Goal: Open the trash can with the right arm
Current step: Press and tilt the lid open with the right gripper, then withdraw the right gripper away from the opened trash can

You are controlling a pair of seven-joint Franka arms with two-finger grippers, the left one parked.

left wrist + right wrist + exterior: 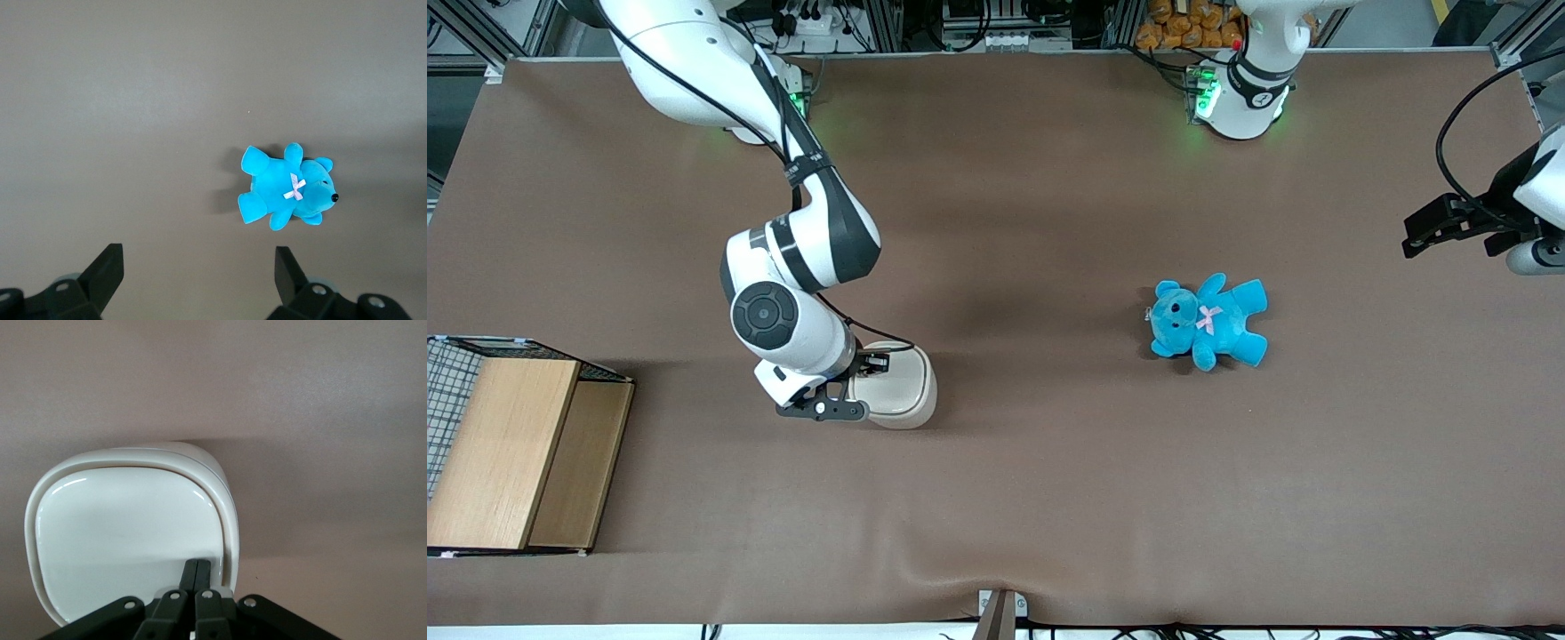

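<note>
From my seat, the nearest thing in the front view is the wooden box with wire mesh at the lower left of the frame, cut off by the left edge. A little farther from that camera, left of centre, stands the trash can, cream-white, its lid lying flat and closed. The right arm reaches down from the upper left and covers one side of the can, so I only see part of its top there.

The wrist camera fills that gap: the trash can shows its whole glossy lid, with a thin seam at one edge. The tool sits on the lid near the rim, its two black fingers pressed together, nothing between them. In the front view the tool is mostly hidden under the wrist.

The blue teddy bear lies right of centre, well apart from the can, toward the parked arm's end; the parked wrist view shows the teddy bear lying flat with a pale bow.

The tabletop is covered in brown cloth, rippled along its near edge. Along the top of the frame, cables and aluminium framing are partly visible.
</note>
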